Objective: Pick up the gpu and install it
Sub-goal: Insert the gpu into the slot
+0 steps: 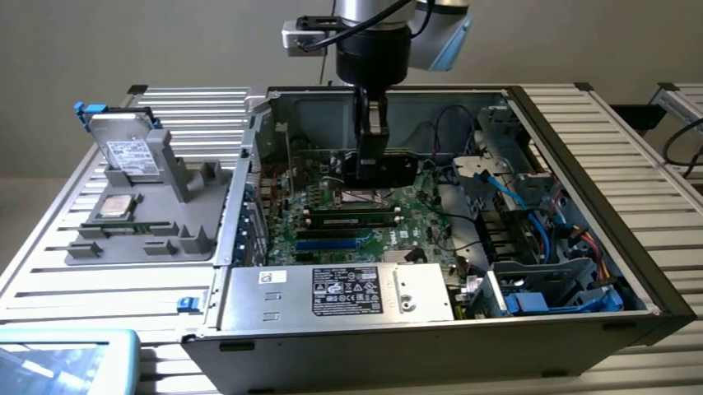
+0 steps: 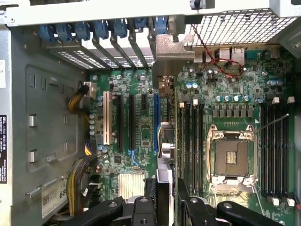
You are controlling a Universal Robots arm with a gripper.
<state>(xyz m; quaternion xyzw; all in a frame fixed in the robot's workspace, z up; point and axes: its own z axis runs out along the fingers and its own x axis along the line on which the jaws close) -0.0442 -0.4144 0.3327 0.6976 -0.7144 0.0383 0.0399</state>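
1. Install step in hand: fingers (image 2: 184,200) about half-closed, clamping gpu (image 2: 164,141) seen edge-on.
2. Gpu upright, just beside blue slot (image 2: 155,125), apparently not seated yet.
3. Seating likely calls for card edge lined up over blue slot, pressed straight in.

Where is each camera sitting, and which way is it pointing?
Exterior view: off the arm, raised in front of the open computer case, looking down into it; the arm and gripper reach down over the motherboard.
Wrist view: on the wrist, looking along the gripper onto the motherboard; its fingers show, with the gpu edge-on between them.
Shared: the gripper, the motherboard and its empty processor socket.
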